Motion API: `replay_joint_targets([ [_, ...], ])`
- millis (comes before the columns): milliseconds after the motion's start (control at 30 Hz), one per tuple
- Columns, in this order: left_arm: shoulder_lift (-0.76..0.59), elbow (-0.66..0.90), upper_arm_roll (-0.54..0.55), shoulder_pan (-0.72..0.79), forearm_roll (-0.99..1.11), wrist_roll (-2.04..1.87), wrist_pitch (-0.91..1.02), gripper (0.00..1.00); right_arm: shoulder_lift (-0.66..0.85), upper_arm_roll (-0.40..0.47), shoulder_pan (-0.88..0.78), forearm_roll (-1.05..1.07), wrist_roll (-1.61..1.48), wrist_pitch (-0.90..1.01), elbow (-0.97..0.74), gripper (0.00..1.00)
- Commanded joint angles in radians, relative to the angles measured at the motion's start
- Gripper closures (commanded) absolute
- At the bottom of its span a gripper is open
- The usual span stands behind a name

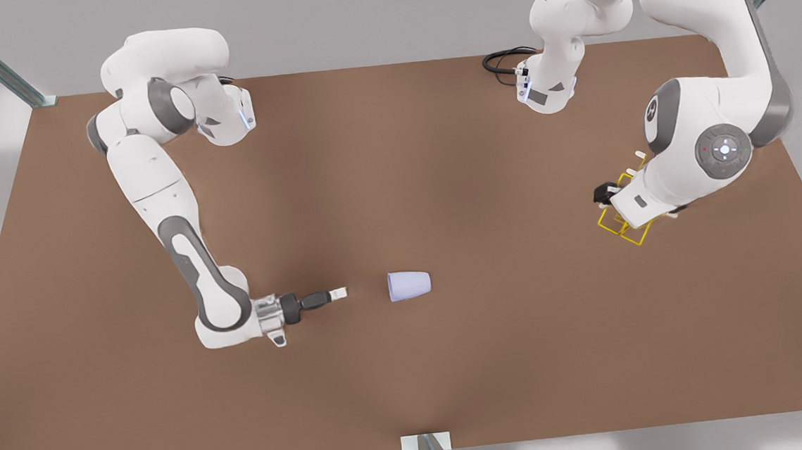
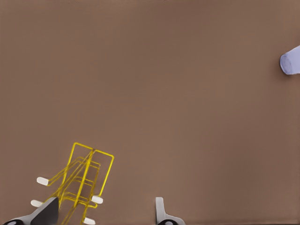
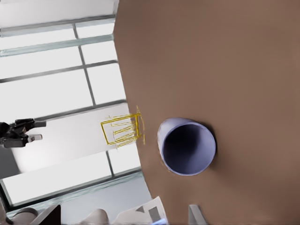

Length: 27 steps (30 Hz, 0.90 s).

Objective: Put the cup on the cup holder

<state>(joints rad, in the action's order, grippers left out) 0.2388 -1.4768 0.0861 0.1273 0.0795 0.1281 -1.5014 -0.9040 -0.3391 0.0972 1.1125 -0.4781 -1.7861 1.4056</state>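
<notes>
Cup (image 1: 409,285): pale lavender tumbler, lay sideways, mouth facing right gripper (image 1: 339,294), fingers apart. Left gripper (image 2: 105,213), parted, beside yellow cup holder (image 2: 84,180).

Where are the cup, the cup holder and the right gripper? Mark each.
cup (image 1: 409,285): front view, middle of its side wall.
cup holder (image 2: 83,176): left wrist view, slanted wire frame.
right gripper (image 1: 339,293): front view, between its fingertips.
</notes>
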Motion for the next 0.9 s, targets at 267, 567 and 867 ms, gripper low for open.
replay_joint_targets([
  [267,0.309,0.076,0.004,0.529,-0.098,0.369,-0.371,0.0,0.715,0.152,-0.048,-1.246,0.415,0.185,0.078,0.0],
  [567,0.477,0.164,0.009,0.526,-0.162,0.99,-0.789,0.0,0.705,0.146,0.081,-1.192,0.638,0.376,-0.065,0.0],
  [867,0.516,0.156,0.004,0.523,-0.004,0.993,-0.927,0.0,0.703,0.147,0.082,-1.198,0.641,0.375,-0.066,0.0],
])
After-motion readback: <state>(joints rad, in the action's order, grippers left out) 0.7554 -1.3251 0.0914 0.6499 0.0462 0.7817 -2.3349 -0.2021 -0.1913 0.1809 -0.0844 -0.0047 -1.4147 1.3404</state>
